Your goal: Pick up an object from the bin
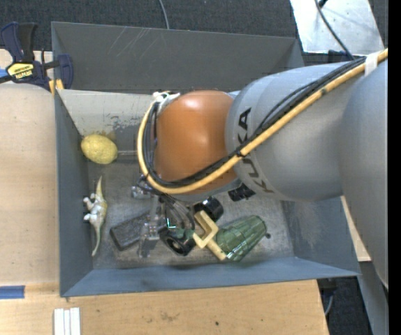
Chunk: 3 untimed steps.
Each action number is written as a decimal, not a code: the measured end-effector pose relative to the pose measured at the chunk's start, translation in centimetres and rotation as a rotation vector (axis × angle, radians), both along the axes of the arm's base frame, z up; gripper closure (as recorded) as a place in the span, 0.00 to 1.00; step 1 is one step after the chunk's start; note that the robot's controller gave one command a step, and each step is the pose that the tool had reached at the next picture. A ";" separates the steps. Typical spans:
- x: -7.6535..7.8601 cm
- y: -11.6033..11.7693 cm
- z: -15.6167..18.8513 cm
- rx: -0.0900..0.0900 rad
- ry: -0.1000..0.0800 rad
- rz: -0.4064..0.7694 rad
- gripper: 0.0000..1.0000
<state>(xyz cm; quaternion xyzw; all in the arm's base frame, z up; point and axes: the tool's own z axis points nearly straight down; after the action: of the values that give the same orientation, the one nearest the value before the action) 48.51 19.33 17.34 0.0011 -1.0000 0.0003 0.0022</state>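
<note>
Item under the gripper [151,230]: a dark grey flat piece [125,234], oblong and matt, with no markings that can be read. It lies flat on the floor of the grey metal bin [75,257]. Its long axis runs nearly across the view and is slightly tilted: the end nearest the gripper sits a little higher in the picture, and the far end points away to the view's left. The near end reaches the gripper's metal parts. Whether they touch cannot be told, nor whether the gripper is spread or closed, since the view does not resolve it. Nothing can be confirmed as held.

The gripper hangs low in the bin beneath the arm's orange cover [190,142], which hides the ground directly behind it.

Other contents of the bin, placed from the gripper:
- A pale toy dinosaur [94,211] lies to the view's left, beyond the dark piece, beside the bin's wall.
- A yellow lumpy ball [99,149] sits up and to the left, well apart.
- A tan wooden block [206,230] lies just beside the gripper on the view's right, among small dark things.
- A green ridged object [241,236] lies beyond that block, to the right.
</note>
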 end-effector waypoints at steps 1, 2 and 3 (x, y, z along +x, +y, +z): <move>0.2 0.0 0.3 0.002 -0.006 -0.002 0.00; 1.2 -0.4 -3.7 0.005 -0.014 -0.006 0.00; 1.1 -2.7 -9.9 0.006 -0.018 -0.093 1.00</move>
<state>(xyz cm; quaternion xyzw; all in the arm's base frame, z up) 49.61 16.64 7.40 -0.0454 -0.9989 -0.0030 -0.0068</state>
